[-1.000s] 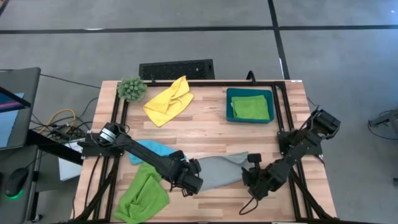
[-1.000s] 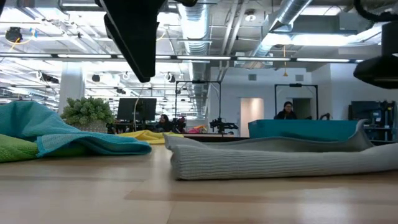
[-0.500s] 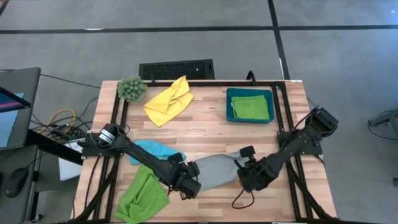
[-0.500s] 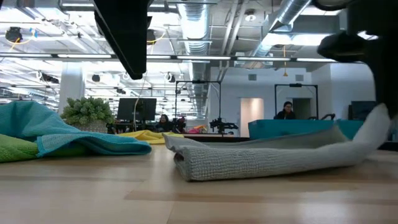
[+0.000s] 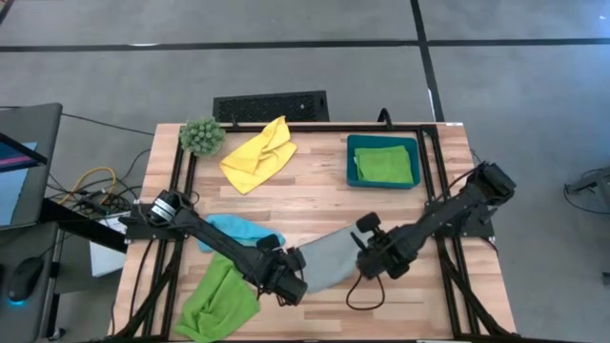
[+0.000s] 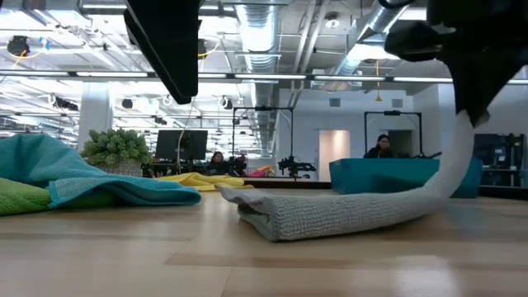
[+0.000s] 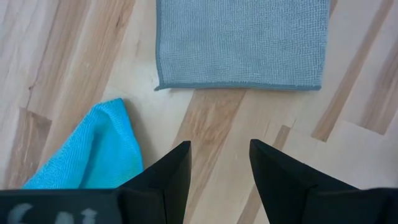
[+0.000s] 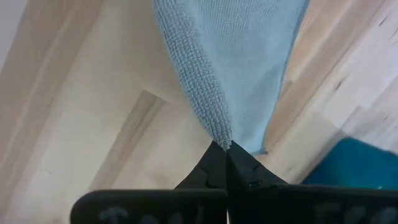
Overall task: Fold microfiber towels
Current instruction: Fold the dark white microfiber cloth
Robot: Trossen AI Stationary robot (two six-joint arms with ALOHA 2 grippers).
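Here the right hand (image 8: 222, 147) pinches one edge of the grey towel (image 5: 329, 260), lifting it off the wooden counter (image 5: 315, 200) while the rest lies flat near the front middle. The left hand (image 7: 219, 163) hovers just beside the towel, fingers spread and empty. No writing is legible.

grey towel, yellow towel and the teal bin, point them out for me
grey towel (image 5: 329, 259), high view, on its flat middle
yellow towel (image 5: 255, 155), high view, on its crumpled centre
teal bin (image 5: 352, 160), high view, on its left wall
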